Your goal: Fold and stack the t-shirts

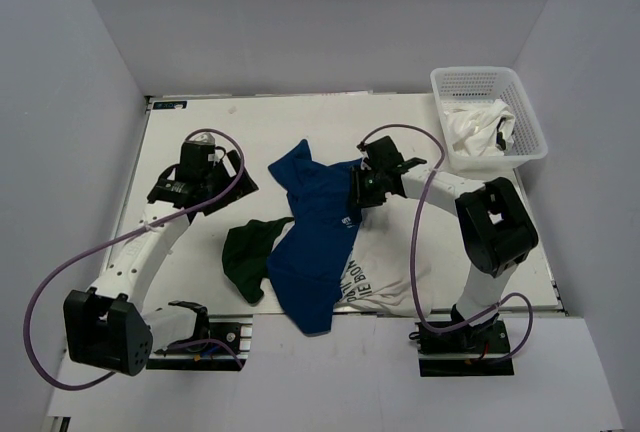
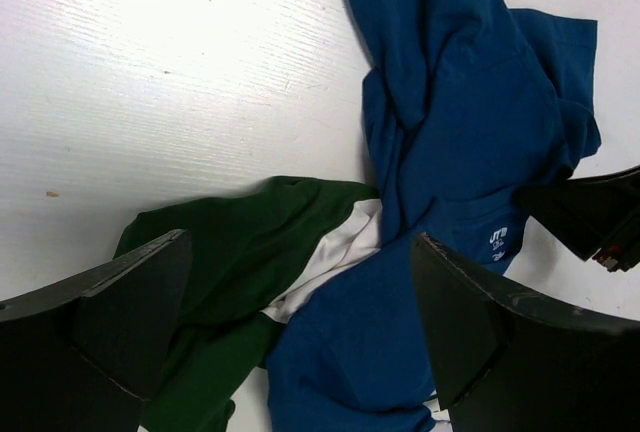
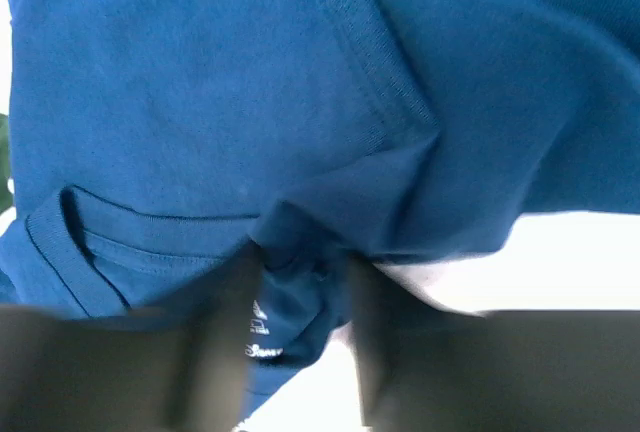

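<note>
A royal blue t-shirt (image 1: 315, 237) lies crumpled in the middle of the table, over a white t-shirt (image 1: 385, 277) with dark green sleeves (image 1: 248, 252). My right gripper (image 1: 362, 190) is down on the blue shirt's upper right part. In the right wrist view its gripper (image 3: 300, 342) is closing on a bunched fold of the blue shirt (image 3: 200, 102). My left gripper (image 1: 215, 167) hovers open and empty left of the shirts. In the left wrist view its gripper (image 2: 300, 322) is spread wide above the green sleeve (image 2: 230, 262) and blue shirt (image 2: 450, 102).
A white mesh basket (image 1: 520, 87) stands at the back right corner with plain white t-shirts (image 1: 478, 130) crumpled inside. Bare table (image 1: 240, 122) lies at the back left. White walls enclose the table on three sides.
</note>
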`<state>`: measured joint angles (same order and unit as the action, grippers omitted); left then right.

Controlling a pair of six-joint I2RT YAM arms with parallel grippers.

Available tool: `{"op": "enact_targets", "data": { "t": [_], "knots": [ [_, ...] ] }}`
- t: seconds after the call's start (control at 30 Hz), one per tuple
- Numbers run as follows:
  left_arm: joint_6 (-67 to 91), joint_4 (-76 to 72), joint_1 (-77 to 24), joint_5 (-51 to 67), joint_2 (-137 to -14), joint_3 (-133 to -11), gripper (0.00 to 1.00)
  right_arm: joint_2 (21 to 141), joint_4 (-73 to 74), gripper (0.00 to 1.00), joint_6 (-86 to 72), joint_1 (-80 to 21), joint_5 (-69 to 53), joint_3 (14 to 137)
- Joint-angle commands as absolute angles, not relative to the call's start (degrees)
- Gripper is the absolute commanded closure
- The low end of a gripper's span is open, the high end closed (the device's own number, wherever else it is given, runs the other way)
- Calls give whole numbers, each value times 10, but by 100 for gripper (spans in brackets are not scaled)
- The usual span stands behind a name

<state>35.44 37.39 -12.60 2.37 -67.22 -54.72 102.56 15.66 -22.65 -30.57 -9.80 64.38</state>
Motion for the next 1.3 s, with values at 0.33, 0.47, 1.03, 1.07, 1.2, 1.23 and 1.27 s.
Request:
{"op": "enact_targets", "data": {
  "t": [0.33, 0.47, 1.03, 1.07, 1.2, 1.23, 1.27],
  "knots": [
    [357, 381, -125, 23, -652, -547, 0, 927, 88, 100, -199, -304, -128, 689],
    [357, 381, -125, 23, -641, -541, 0, 862, 91, 100, -163, -305, -44, 751],
    [357, 365, -125, 33, -651, -536, 0, 832, -47, 100, 76, -266, 359, 1008],
    [357, 365, -125, 33, -651, -536, 0, 841, -77, 100, 108, -257, 384, 1019],
    [357, 370, -125, 28, -651, -536, 0, 923, -127, 100, 193, -219, 429, 1123],
    [357, 370, -125, 28, -651, -536, 0, 934, -127, 100, 201, -212, 432, 1139],
    [357, 376, -125, 23, -651, -536, 0, 959, -131, 100, 233, -207, 446, 1154]
  ]
}}
